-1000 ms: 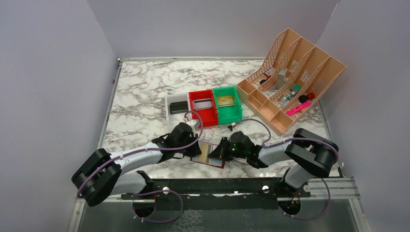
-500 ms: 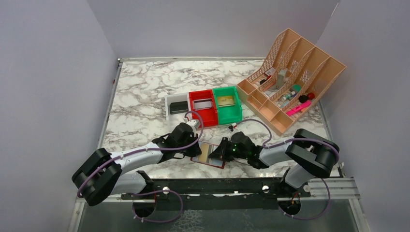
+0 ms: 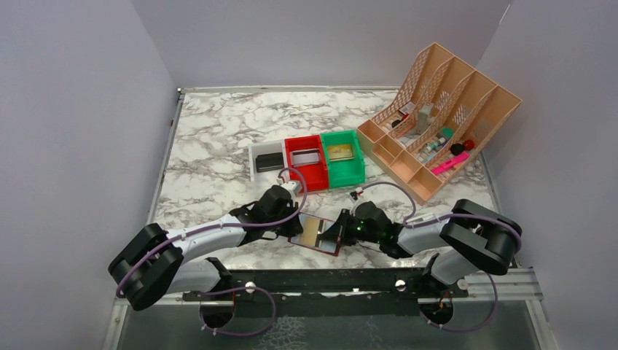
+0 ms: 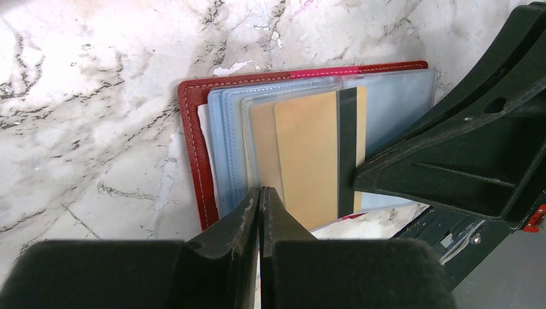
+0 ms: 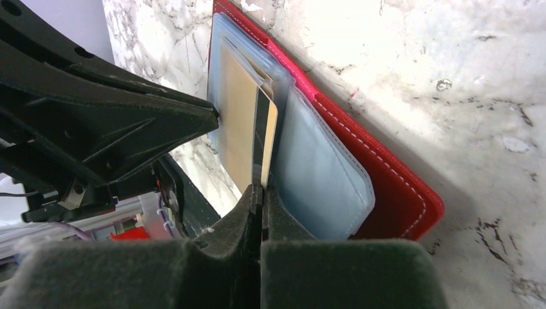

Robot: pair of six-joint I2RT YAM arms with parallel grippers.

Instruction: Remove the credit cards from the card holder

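Clenched right end effector (image 5: 261, 188) grasping the edge of a gold credit card (image 5: 239, 122) among the blue sleeves of the open red card holder (image 5: 386, 187), a sleeve edge pinched by the clenched left end effector (image 4: 261, 194), at lower centre of the marble worktop (image 3: 218, 138).

Stitched leathery card holder (image 4: 193, 161)

Marble table (image 3: 218, 131) carries a row of bins: the red bin (image 3: 313, 181) in the middle, the white bin (image 3: 253, 162) touching its left side, the green bin (image 3: 346, 173) touching its right. Well right of the red bin sits a tan organizer rack (image 3: 477, 109). In front of the red bin, the card holder (image 4: 190, 141) lies open.
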